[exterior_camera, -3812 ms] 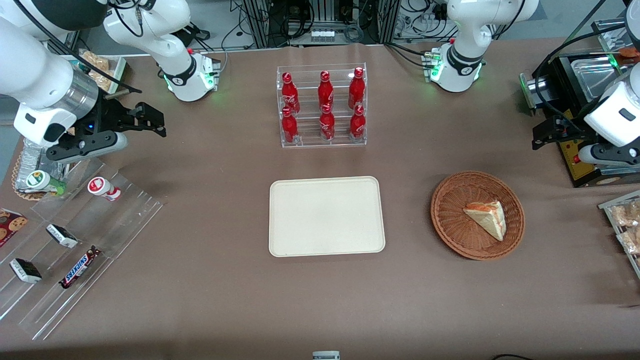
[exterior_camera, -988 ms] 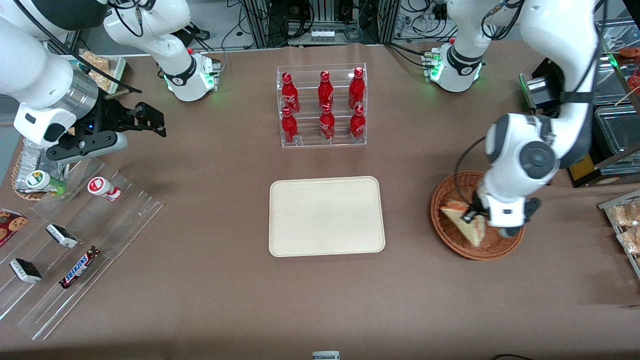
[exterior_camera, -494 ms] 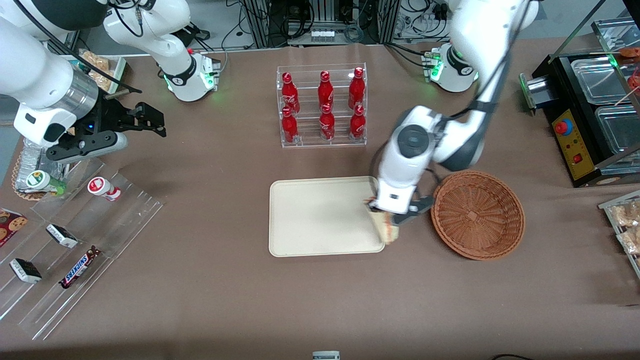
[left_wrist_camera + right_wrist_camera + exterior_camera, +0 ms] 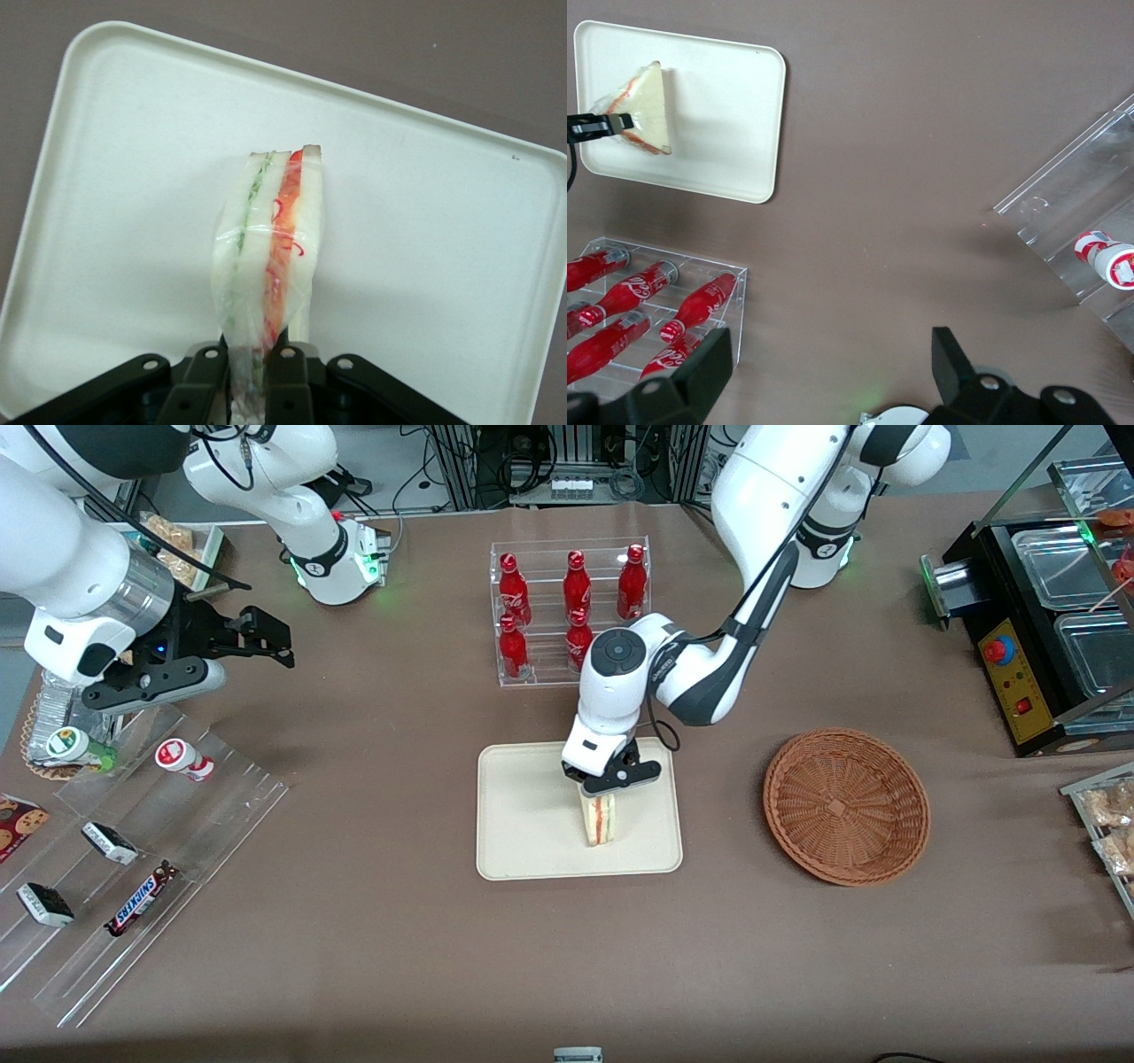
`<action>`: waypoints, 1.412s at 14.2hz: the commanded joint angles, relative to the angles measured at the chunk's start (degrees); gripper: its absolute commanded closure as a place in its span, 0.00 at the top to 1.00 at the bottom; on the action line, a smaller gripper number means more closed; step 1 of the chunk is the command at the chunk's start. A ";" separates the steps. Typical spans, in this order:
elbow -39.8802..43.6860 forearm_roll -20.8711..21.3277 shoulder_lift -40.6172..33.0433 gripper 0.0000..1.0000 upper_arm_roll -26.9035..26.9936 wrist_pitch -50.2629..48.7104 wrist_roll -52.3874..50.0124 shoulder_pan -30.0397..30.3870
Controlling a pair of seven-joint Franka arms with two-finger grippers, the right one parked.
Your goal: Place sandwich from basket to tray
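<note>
Over the tray, tool pinches sandwich, filling showing.

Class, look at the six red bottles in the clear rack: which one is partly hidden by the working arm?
The lower-row bottle at the working arm's end: the arm's wrist covers its lower body, while the tool grips the sandwich over the tray.

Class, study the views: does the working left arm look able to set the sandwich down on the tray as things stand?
Probably yes. The gripper holds the sandwich directly over the tray, whose surface under it is bare, so nothing blocks a straight lowering.
</note>
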 commanded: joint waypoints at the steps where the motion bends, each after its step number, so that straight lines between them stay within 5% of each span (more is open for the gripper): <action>1: 3.66 1.13 3.05 0.07 0.98 -0.10 -1.68 -1.74; 3: 3.66 1.31 4.10 0.13 0.98 -0.01 -2.04 -1.92; 4: 3.66 1.22 4.28 0.36 0.98 0.34 -1.96 -1.92; 5: 3.66 1.22 4.11 0.83 0.90 1.30 -1.26 -1.83; 6: 3.75 1.14 3.67 1.00 0.98 1.83 -1.25 -1.74; 16: 3.84 0.43 -14.86 1.00 0.99 -25.21 11.84 10.01; 20: -2.03 0.43 -21.00 1.00 1.07 -28.31 23.33 16.61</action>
